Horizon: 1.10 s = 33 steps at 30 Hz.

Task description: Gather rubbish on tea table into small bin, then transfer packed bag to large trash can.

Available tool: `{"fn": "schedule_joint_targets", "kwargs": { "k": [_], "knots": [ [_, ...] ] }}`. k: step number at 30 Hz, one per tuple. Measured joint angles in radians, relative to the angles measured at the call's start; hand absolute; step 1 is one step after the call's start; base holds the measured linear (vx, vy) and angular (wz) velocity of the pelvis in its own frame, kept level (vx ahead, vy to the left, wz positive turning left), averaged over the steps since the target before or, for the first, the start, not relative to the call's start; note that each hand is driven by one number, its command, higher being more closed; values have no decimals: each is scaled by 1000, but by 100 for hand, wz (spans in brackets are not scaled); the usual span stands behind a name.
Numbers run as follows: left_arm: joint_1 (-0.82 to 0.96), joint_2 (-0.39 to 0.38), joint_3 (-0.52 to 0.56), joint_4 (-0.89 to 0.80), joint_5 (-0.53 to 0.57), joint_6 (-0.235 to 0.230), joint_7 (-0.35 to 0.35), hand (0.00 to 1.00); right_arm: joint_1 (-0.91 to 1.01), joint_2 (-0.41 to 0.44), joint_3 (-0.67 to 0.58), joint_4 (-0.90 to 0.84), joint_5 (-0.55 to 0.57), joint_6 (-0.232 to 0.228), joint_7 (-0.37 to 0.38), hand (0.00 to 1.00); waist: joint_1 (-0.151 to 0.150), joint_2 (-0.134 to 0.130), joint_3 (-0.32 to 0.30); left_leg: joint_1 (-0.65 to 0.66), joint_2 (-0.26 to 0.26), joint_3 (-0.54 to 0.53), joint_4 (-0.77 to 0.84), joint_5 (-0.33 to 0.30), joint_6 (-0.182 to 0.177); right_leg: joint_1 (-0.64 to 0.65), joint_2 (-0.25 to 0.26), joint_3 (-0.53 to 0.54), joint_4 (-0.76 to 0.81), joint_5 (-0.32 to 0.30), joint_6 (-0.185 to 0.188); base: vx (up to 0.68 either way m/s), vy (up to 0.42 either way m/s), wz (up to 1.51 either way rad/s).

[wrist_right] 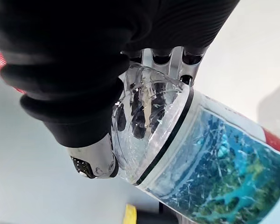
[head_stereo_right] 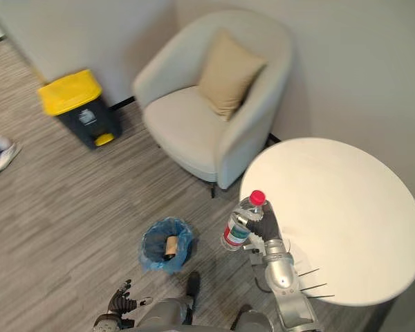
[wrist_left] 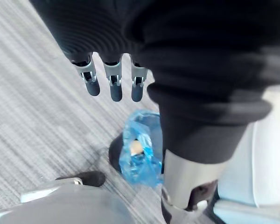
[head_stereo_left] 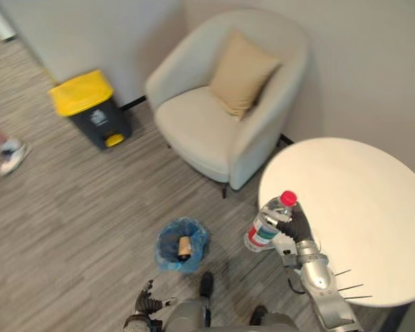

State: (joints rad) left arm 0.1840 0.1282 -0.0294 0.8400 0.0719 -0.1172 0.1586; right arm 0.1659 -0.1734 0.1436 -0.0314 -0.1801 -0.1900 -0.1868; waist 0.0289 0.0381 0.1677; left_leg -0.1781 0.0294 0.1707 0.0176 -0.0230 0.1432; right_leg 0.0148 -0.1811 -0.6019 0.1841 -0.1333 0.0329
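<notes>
**Bottle in right hand at table edge; small bin on floor**

Armchair (head_stereo_left: pixel 214 131), cream, stands against the wall with a tan cushion (head_stereo_left: pixel 242 72) leaning on its back. Round table (head_stereo_left: pixel 360 207), pale top, stands just beside the chair on the robot's right. Large can (head_stereo_left: pixel 90 111), dark with a yellow lid, stands by the wall left of the chair. A person's shoe (head_stereo_left: pixel 12 156) shows at the far left.

Small bin (head_stereo_left: pixel 197 235), lined with a blue bag, sits on the carpet between the robot and the chair. A brown roll (head_stereo_left: pixel 185 246) lies inside.

Bottle (head_stereo_left: pixel 268 223): clear, red cap, blue-green label, tilted with its cap uppermost, at the table's left edge.

Right hand (head_stereo_left: pixel 295 225): fingers and thumb curled round the bottle's clear upper part.

Left hand (wrist_left: pixel 113 79): low by the robot's side, fingers straight, side by side, empty.
</notes>
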Motion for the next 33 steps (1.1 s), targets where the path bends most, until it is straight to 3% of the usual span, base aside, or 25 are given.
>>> {"fn": "schedule_joint_targets", "kwargs": {
  "k": [1,3,4,5,6,9,10,11,12,13,16,19,21,22,24,27,33],
  "knots": [
    [-12,-2,0,5,1,0,2,0,-20,-1,-8,8,-17,1,-15,100,-1,1,3,-35,40,143,106,-1,0,-1,-30,-53,23,-1,-1,-49,81,135],
    [-6,-2,-11,14,2,1,5,0,-22,5,-27,12,-24,4,-33,100,-15,11,-3,-18,98,307,248,-6,2,20,-68,-116,59,-19,15,0,82,111],
    [-2,-4,-25,23,9,3,9,0,-21,-1,-36,16,-23,3,-45,100,-23,31,-15,6,117,347,268,-24,-43,36,-72,-146,71,-27,31,26,108,101],
    [-3,-8,-44,33,14,3,12,0,-26,-9,-52,26,-23,3,-54,100,-22,48,-24,21,118,331,233,-41,-105,36,-69,-158,85,-31,37,27,140,78],
    [-17,0,-49,43,20,4,16,0,-53,-5,-63,74,-23,6,-61,100,-18,43,-24,29,99,318,214,-35,-117,34,-89,-161,112,-34,46,8,126,40],
    [-12,29,-46,43,20,4,18,0,-87,10,-56,151,-23,21,-71,100,-13,-10,2,21,62,300,265,-87,-100,23,-158,-131,211,-68,74,-34,148,29],
    [-6,37,-43,46,19,4,18,0,-93,10,-46,164,-24,23,-69,100,-11,-24,13,17,51,296,296,-118,-105,4,-192,-102,273,-87,68,-68,168,17],
    [-8,40,-41,50,19,5,18,0,-93,10,-46,170,-23,26,-65,100,-17,-27,24,14,30,280,314,-135,-94,-71,-225,31,406,-88,-8,-70,200,39],
    [-8,43,-44,54,20,8,18,0,-88,9,-46,172,-23,29,-62,100,-30,-19,30,14,20,252,315,-143,-87,-127,-208,172,468,-109,-14,-33,163,66],
    [-7,42,-44,56,20,13,18,0,-88,8,-45,172,-23,33,-55,100,-44,-12,39,13,15,230,314,-143,-87,-170,-158,294,474,-133,22,-10,111,64],
    [-12,42,-41,56,20,12,18,0,-92,-12,-25,171,-22,33,-50,100,-45,-6,58,4,-3,198,311,-142,-88,-251,-90,422,418,-141,33,-5,47,45],
    [-31,43,-46,69,20,8,17,0,-95,-62,-7,168,-24,33,-36,100,-66,1,76,-25,-41,128,325,-131,-104,-308,-26,525,300,-101,65,23,-22,93],
    [-46,40,-45,75,19,0,18,0,-100,-90,-6,164,-24,32,-26,100,-75,13,96,-72,-56,93,390,-145,-92,-329,-28,536,317,-34,57,64,-110,97],
    [-64,32,-45,72,18,-7,18,0,-121,-117,1,173,-24,32,-22,100,-63,35,114,-109,-51,77,426,-155,-100,-354,-27,531,339,-28,59,34,-103,52],
    [-81,29,-40,74,15,-12,19,0,-193,-140,26,212,-22,32,-8,100,-60,52,147,-155,-44,63,442,-148,-109,-393,-24,517,357,-27,59,14,-121,23],
    [-124,31,-26,74,-2,-12,22,0,-298,-153,33,284,-22,33,-6,100,-61,55,211,-205,-28,46,470,-139,-123,-439,-17,498,396,-38,39,-17,-135,15],
    [-270,-1,-3,60,-64,-20,46,0,-459,-151,40,324,-23,44,-79,100,-39,60,256,-437,10,38,629,-154,-127,-660,-16,487,564,-74,3,-89,-96,13]
  ]
}}
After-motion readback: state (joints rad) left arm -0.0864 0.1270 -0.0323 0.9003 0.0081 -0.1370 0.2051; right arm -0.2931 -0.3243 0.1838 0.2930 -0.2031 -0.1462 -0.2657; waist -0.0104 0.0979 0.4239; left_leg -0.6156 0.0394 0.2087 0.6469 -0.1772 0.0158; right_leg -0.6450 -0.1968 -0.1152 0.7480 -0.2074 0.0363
